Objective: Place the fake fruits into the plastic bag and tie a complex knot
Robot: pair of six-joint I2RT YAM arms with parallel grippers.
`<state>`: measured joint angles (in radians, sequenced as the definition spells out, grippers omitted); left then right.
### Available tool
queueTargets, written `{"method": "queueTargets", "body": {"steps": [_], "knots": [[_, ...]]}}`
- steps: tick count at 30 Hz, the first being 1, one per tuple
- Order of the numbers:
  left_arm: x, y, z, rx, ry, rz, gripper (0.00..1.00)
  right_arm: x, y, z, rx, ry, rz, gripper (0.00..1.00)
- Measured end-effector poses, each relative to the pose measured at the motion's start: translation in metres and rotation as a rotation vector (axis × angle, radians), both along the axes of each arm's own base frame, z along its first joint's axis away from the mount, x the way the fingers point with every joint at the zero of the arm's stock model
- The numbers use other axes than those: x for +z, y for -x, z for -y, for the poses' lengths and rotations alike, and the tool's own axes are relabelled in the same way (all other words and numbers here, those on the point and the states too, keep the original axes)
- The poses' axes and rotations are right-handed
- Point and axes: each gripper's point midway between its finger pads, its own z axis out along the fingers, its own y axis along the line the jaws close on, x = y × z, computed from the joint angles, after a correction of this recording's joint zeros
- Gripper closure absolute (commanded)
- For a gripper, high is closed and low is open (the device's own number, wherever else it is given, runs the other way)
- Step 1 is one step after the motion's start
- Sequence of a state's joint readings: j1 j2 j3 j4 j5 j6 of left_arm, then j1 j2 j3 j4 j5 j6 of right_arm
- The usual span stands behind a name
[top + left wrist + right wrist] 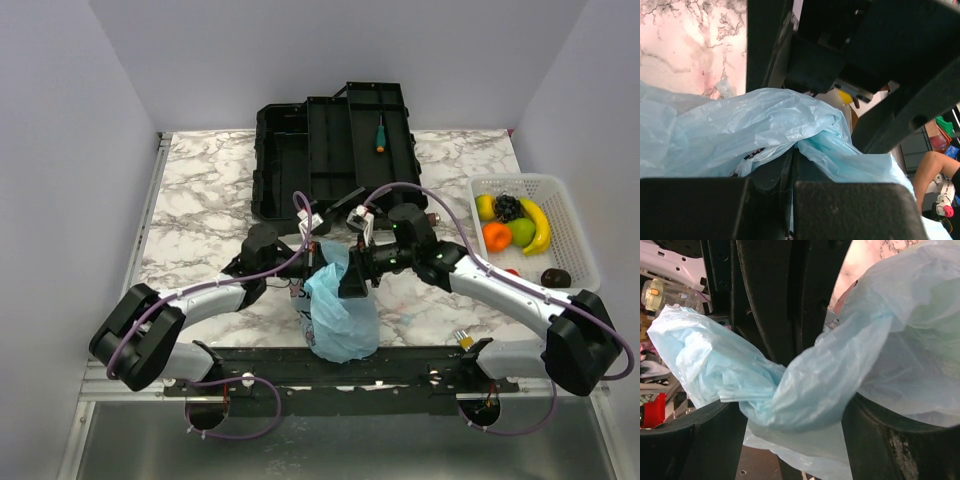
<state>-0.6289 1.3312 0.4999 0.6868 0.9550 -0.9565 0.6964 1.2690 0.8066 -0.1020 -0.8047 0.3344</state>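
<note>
The light-blue plastic bag (342, 315) stands bulging near the table's front edge, between both arms. My left gripper (312, 250) is at its upper left. In the left wrist view the left gripper (792, 152) is shut on a fold of the plastic bag (740, 125). My right gripper (356, 276) is at the bag's upper right. Its fingers (900, 440) stand wide apart, and a twisted strand of the plastic bag (805, 390) lies across the gap of the right gripper (795, 415). I cannot tell whether this is a knot. The banana (538, 226), orange (496, 236), a green fruit (521, 232) and grapes (508, 207) lie in the basket.
The white mesh basket (575, 215) sits at the right edge, with a red fruit (512, 272) and a dark one (556, 277) in its near end. An open black toolbox (330, 150) at the back holds a green-handled screwdriver (380, 133). The table is marble-patterned (200, 200).
</note>
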Motion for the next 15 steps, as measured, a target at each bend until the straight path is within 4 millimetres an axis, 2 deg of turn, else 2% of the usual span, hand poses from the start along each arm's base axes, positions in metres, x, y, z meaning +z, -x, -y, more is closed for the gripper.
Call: {"method": "queueTargets", "body": {"steps": [2,5,10,13,15], "knots": [[0.002,-0.003,0.002,0.0,0.006,-0.002,1.0,-0.003,0.002,-0.004,0.008,0.001,-0.013,0.22],[0.004,-0.005,0.004,0.001,0.018,-0.001,1.0,-0.006,0.001,-0.009,0.007,0.0,-0.031,0.22],[0.008,-0.004,0.007,-0.005,0.036,0.007,1.0,0.001,-0.004,-0.017,-0.004,-0.04,-0.027,0.32],[0.007,-0.003,0.008,-0.007,0.033,0.005,1.0,0.01,-0.008,-0.024,-0.004,-0.09,-0.018,0.32],[0.004,-0.001,0.008,-0.011,0.026,0.002,1.0,0.014,-0.009,-0.028,0.001,-0.112,-0.013,0.28]]}}
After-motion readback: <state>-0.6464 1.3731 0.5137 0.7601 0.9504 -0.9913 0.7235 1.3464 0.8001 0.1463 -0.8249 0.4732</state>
